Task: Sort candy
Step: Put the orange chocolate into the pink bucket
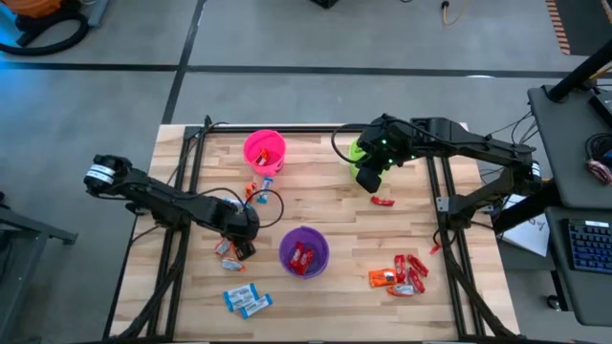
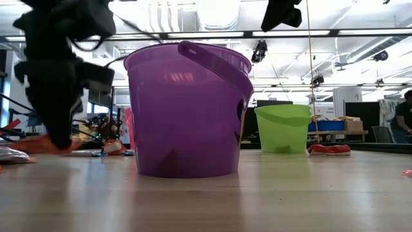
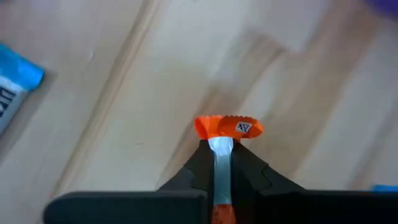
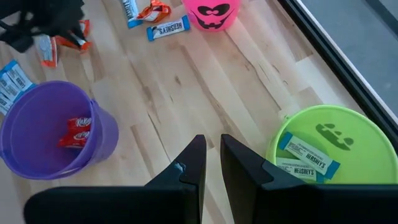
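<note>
The left gripper [image 3: 219,155] pinches an orange-wrapped rectangular candy [image 3: 228,127] just above the pale wooden plank table [image 1: 335,210], left of the purple plastic cup [image 1: 304,251]. The right gripper [image 4: 211,158], fingers slightly parted and empty, hangs beside the green plastic cup [image 4: 323,155]. Sorting looks partly done: red candies lie in the purple cup and blue-and-white ones in the green. Red, orange and blue pieces remain scattered near the pink plastic cup [image 1: 264,151] and along the near edge. Beyond lies grey floor and a lit workshop.
</note>
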{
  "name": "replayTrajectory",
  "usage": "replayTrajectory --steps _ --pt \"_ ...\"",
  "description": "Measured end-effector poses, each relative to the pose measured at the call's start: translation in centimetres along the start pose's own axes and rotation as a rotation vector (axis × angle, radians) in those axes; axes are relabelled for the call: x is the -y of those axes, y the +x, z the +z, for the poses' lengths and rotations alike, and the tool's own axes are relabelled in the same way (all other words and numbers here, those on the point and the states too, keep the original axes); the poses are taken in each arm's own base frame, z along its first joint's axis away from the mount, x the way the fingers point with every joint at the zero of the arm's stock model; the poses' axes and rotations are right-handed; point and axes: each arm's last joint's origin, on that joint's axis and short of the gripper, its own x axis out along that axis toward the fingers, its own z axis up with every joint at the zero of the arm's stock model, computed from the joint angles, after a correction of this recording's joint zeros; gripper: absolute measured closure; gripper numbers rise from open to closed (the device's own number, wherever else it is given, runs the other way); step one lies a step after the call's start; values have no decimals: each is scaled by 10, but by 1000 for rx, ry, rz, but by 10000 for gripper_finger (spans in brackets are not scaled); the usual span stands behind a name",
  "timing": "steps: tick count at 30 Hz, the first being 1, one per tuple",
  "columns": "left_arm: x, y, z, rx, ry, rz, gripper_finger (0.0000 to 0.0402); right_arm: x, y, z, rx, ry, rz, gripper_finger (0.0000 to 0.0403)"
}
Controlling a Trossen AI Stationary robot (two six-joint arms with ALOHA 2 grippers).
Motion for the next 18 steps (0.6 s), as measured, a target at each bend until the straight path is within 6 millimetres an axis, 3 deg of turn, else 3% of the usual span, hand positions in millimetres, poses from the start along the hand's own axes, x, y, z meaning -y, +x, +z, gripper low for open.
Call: replayTrajectory --steps 4,9,14,18 --pt "9 -30 11 54 59 -51 390 0 0 0 2 -17 0 362" --pt "8 -84 29 198 59 -38 389 2 0 2 30 -40 -50 362" --pt "-17 -139 52 442 31 47 390 11 0 11 101 -29 -91 362" --pt "-50 -170 73 616 -17 154 390 24 -2 25 217 14 -105 362"
